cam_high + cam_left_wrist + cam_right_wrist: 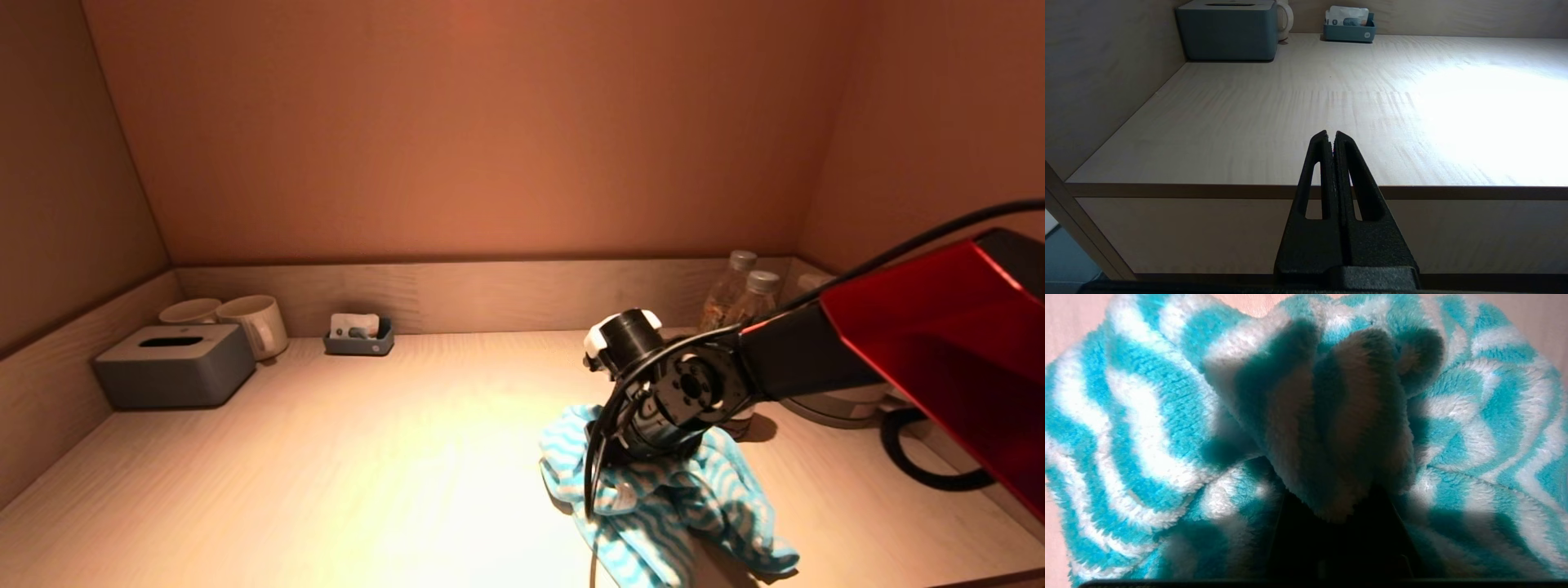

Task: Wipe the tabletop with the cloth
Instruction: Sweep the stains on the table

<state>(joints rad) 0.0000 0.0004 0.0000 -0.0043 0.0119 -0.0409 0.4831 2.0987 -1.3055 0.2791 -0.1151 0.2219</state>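
The right gripper (633,469) pinches a bunched fold of the fluffy striped cloth (718,506); it looks light, limp, non-slippery, best gripped mid-bunch; the left gripper (1333,141), fingers pressed together, waits off the tabletop (367,457).

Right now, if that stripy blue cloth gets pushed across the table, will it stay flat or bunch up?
Probably bunch: the cloth already lies crumpled in soft folds under the right gripper. Its fluffy pile looks likely to drag on the tabletop, not slip. It seems light and floppy.
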